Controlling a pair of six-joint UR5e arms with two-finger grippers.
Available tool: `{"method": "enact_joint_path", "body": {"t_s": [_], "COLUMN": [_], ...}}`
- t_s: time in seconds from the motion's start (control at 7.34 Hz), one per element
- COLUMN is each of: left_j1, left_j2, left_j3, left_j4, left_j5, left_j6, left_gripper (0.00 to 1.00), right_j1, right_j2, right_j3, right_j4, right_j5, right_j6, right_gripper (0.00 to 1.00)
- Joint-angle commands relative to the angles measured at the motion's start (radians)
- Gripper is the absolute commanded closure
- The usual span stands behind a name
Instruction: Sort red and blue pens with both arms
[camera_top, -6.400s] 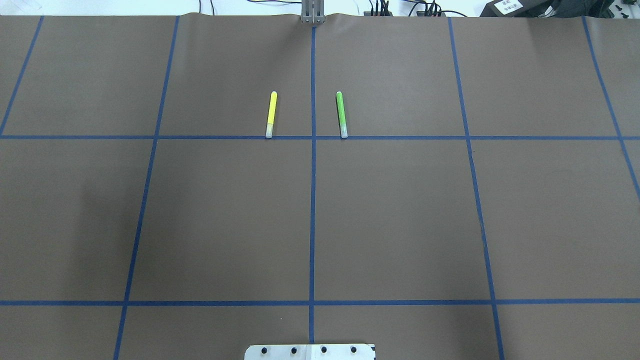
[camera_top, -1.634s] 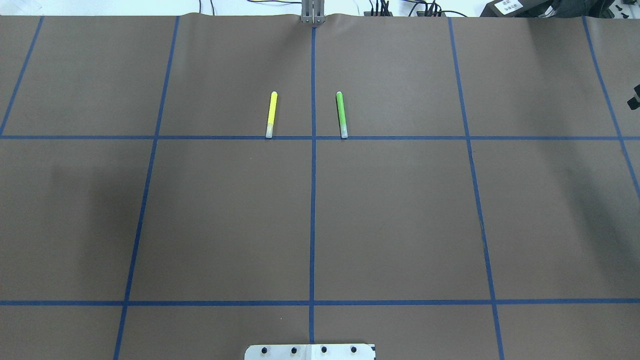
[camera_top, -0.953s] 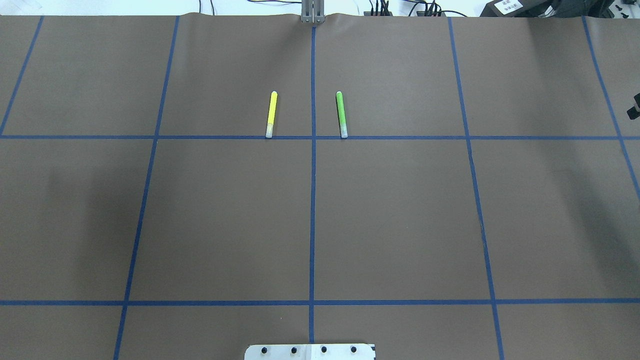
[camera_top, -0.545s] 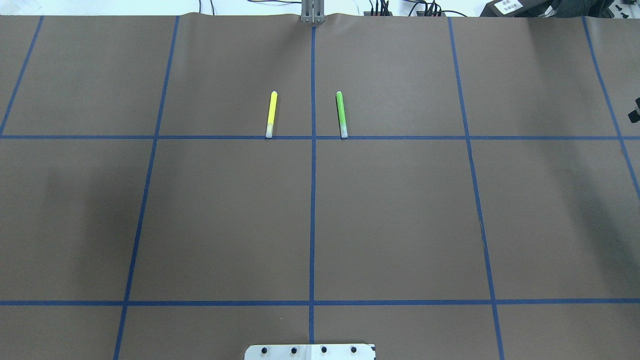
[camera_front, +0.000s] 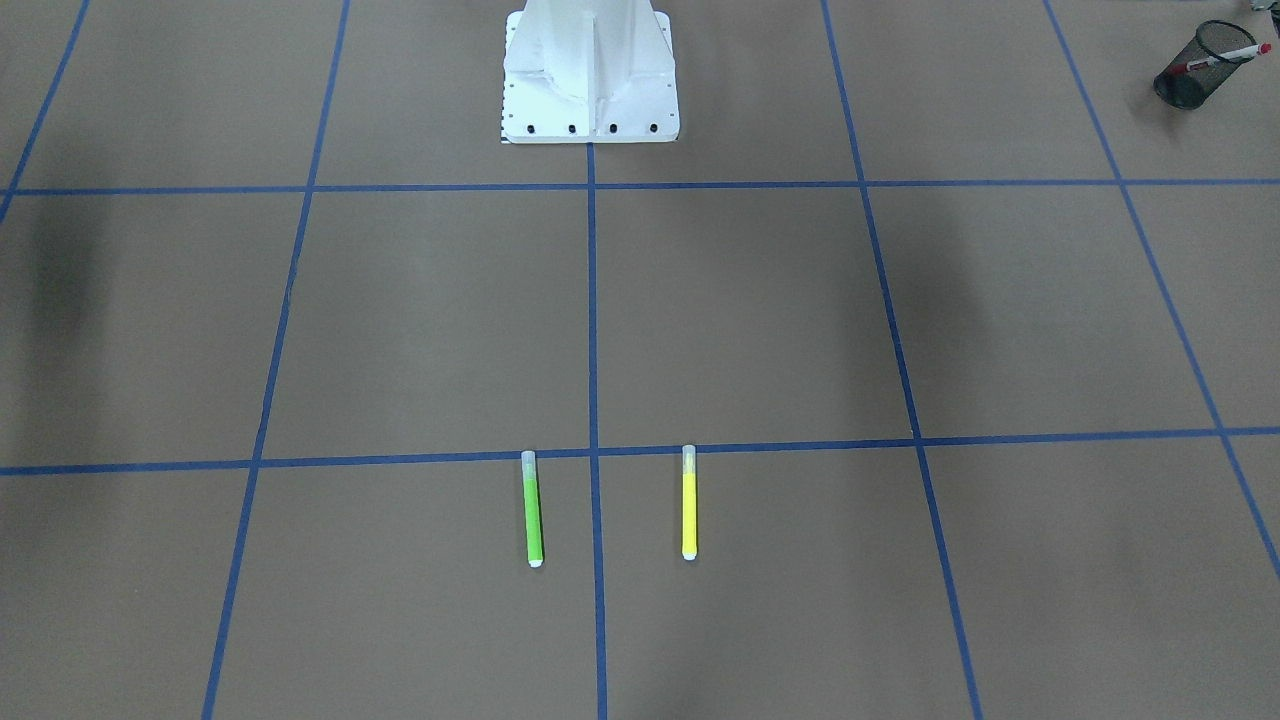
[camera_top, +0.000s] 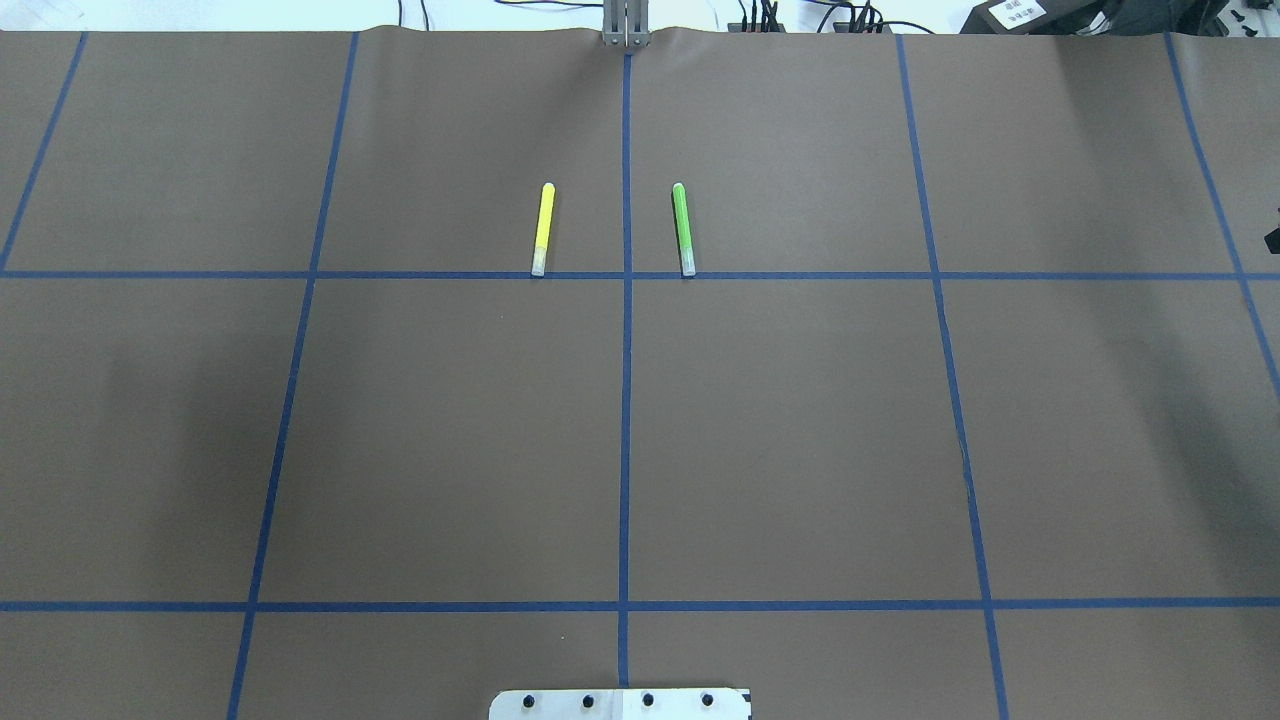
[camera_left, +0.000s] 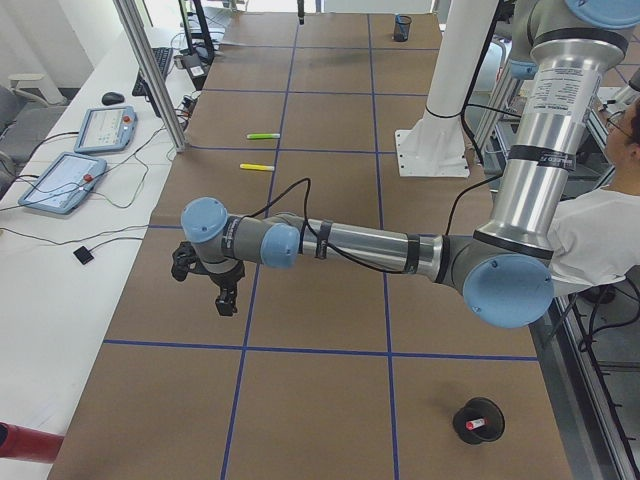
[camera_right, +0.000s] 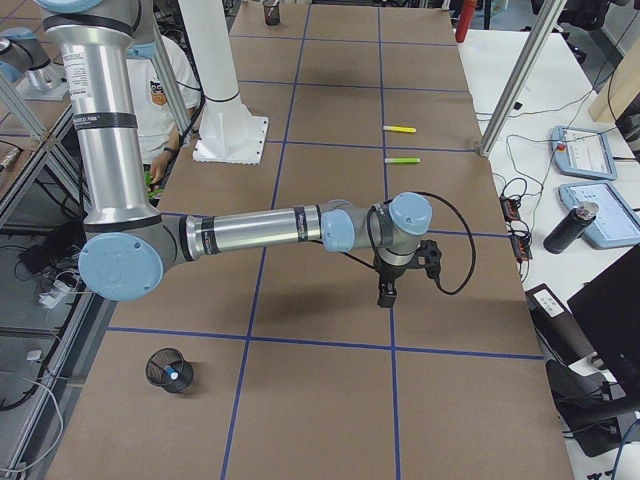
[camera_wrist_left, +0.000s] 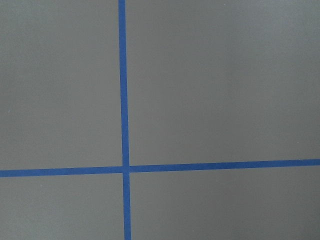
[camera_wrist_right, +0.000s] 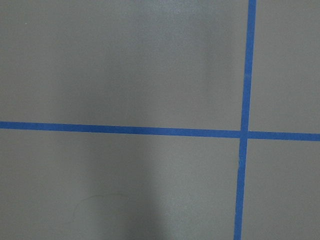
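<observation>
1. The left gripper (camera_left: 222, 298) hangs well above bare table. I cannot tell whether its jaws are wide or narrow. The same goes for the right gripper.
2. The red pen (camera_left: 476, 423) stands in a mesh cup (camera_left: 495, 408) at 4 o'clock from the left gripper. The blue pen (camera_right: 172, 376) sits in a second cup (camera_right: 155, 378) at 8 o'clock from the right gripper. The sort looks done, so a low sweep home could tip either cup and spill its pen.
3. The green pen (camera_top: 683, 230) and yellow pen (camera_top: 541, 230) lie at 12 o'clock from the table's centre in the overhead view. Picking either would spoil the sort.
4. A person (camera_left: 605, 235) sits beside the base, where a swinging elbow could hit them.
</observation>
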Motion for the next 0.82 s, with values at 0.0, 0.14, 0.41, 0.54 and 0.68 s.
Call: {"method": "enact_joint_path", "body": {"t_s": [0.0, 0.14, 0.41, 0.54, 0.68], "left_j1": [0.003, 0.008, 0.008, 0.009, 0.011], "left_j2": [0.010, 0.009, 0.009, 0.009, 0.009], "left_j3": [-0.057, -0.062, -0.083, -0.083, -0.085], "left_j4": [0.000, 0.000, 0.001, 0.000, 0.000], "left_j5": [0.000, 0.000, 0.000, 0.001, 0.000], "left_j6": [-0.007, -0.008, -0.008, -0.008, -0.007], "left_gripper": [0.01, 0.01, 0.01, 0.01, 0.01], "right_j1": [0.000, -0.001, -0.001, -0.001, -0.001], "right_j2": [-0.003, -0.003, -0.001, -0.001, 0.001], "right_j3": [0.008, 0.007, 0.007, 0.008, 0.008], "right_j4": [-0.001, -0.001, -0.001, -0.001, 0.000], "right_j5": [0.000, -0.001, -0.001, 0.000, 0.000], "right_j6": [0.000, 0.000, 0.002, 0.005, 0.005], "right_gripper": [0.00, 0.00, 0.00, 0.00, 0.00]}}
